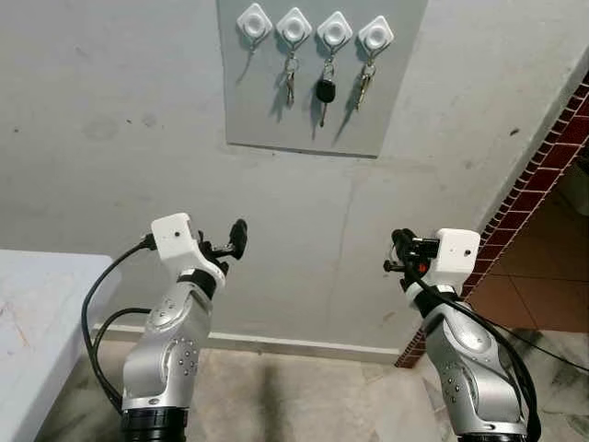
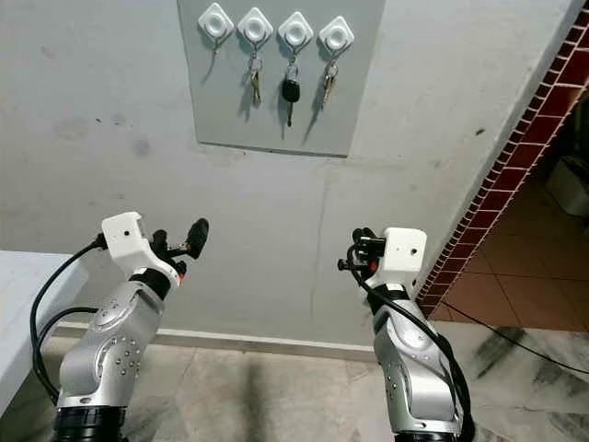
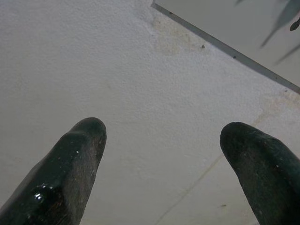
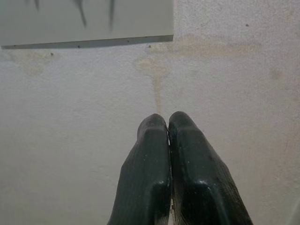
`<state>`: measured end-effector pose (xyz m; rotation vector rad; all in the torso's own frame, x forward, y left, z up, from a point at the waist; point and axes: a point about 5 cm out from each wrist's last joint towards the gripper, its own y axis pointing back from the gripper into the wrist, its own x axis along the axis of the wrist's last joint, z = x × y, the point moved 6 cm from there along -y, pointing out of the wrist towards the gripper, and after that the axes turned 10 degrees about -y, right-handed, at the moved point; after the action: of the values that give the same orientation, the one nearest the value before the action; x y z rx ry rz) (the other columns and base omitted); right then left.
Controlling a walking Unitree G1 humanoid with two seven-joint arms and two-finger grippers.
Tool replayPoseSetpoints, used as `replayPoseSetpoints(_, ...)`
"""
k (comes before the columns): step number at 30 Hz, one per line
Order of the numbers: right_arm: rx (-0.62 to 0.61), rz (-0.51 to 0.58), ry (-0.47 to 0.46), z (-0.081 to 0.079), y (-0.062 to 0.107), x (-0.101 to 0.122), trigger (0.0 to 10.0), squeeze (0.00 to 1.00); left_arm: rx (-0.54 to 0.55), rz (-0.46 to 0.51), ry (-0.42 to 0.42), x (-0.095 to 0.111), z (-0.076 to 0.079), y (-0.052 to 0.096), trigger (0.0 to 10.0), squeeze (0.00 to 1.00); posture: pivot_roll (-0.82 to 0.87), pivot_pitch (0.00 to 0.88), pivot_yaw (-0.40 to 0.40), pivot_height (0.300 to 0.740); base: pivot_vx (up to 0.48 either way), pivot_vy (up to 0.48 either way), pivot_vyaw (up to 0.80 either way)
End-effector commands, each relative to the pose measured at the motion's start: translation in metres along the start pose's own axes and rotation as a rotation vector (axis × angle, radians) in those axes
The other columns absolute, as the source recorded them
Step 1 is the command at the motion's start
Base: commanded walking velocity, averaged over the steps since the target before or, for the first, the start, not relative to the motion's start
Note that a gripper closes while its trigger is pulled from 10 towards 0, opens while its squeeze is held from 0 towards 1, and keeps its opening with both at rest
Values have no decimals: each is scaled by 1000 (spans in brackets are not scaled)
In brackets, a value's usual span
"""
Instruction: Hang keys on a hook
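Note:
A grey panel (image 1: 317,110) on the wall carries a row of white diamond hooks. The leftmost hook (image 1: 254,22) is bare. Silver keys (image 1: 290,81) hang from the second hook, a black-headed key (image 1: 325,92) from the third, and another silver key (image 1: 364,85) from the fourth. My left gripper (image 1: 235,241) is raised below the panel, well short of it, with its fingers (image 3: 79,154) spread open and nothing between them. At the same height my right gripper (image 1: 400,244) points at the wall, its fingertips (image 4: 154,129) pressed together and no key seen in them.
A white table (image 1: 37,304) stands at the left, close to my left arm. A red brick-tiled wall edge (image 1: 543,166) runs down at the right, with terracotta floor (image 1: 534,304) beyond it. Marble floor tiles (image 1: 304,405) lie below, along the baseboard.

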<state>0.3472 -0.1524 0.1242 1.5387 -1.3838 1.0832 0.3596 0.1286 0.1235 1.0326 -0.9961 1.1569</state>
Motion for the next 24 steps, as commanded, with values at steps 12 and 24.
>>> replayPoseSetpoints(12, 1, 18, 2, -3, -1, 6, 10000, 0, -24, -11, 3, 1, 4, -2, 10000, 0, 38, 0, -28, 702, 0, 281, 0)
replayPoseSetpoints(24, -2, 14, -3, -4, 0, 5, 10000, 0, -7, 3, -41, 4, 4, -3, 10000, 0, 37, 0, -26, 702, 0, 94, 0)
